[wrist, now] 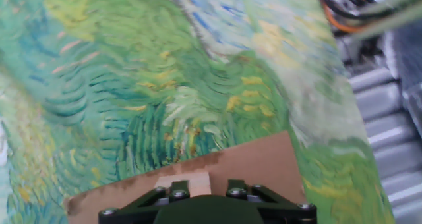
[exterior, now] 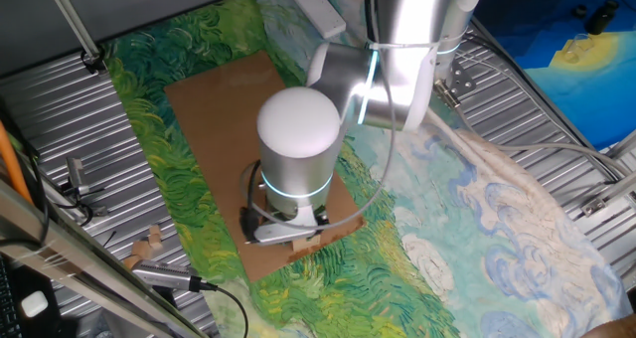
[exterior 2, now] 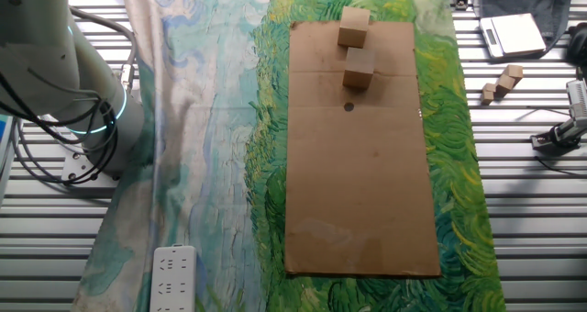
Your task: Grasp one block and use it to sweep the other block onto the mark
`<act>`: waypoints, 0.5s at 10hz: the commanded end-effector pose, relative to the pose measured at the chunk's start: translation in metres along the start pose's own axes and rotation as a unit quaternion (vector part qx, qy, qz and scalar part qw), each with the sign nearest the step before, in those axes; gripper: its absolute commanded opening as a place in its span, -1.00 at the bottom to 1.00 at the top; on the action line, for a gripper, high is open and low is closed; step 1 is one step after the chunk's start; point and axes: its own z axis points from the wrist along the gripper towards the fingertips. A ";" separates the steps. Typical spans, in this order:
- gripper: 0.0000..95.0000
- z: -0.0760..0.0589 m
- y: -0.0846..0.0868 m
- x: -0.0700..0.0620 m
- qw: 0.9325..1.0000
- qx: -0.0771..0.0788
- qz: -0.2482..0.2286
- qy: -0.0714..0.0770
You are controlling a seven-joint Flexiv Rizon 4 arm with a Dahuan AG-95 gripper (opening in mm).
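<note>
Left to right, as seen in the other fixed view:

1. Robot base [exterior 2: 64, 83]: pale cylindrical arm body with a lit blue-green ring, standing on the ribbed metal table [exterior 2: 55, 257] at far left.
2. Power strip [exterior 2: 172, 277]: white, lying at the lower left on the painted cloth [exterior 2: 211, 147], which is pale blue at left and swirled green at right.
3. Cardboard sheet [exterior 2: 362, 193]: brown, long, laid flat on the green part of the cloth.
4. Mark [exterior 2: 348, 107]: tiny round black dot on the cardboard, in its upper half.
5. Near block [exterior 2: 359, 68]: pale wooden cube on the cardboard, just above the mark, apart from it.
6. Far block [exterior 2: 354, 27]: pale wooden cube at the cardboard's top edge, just beyond the near block; contact between the two cannot be told.
7. Small wooden pieces [exterior 2: 502, 83]: on the metal table to the right.
8. White flat device [exterior 2: 514, 34]: upper right, on the table.

Gripper [exterior: 288, 229]: in one fixed view it sits low over the cardboard's near end, under the arm's wrist. The hand view shows its two dark fingers, set apart, by a pale block face. It holds nothing.
</note>
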 end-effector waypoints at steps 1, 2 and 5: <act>1.00 0.004 0.009 0.003 0.999 0.000 -0.035 0.002; 1.00 0.007 0.015 0.005 0.999 0.003 -0.046 0.003; 1.00 0.023 0.023 0.008 0.998 0.003 -0.057 0.002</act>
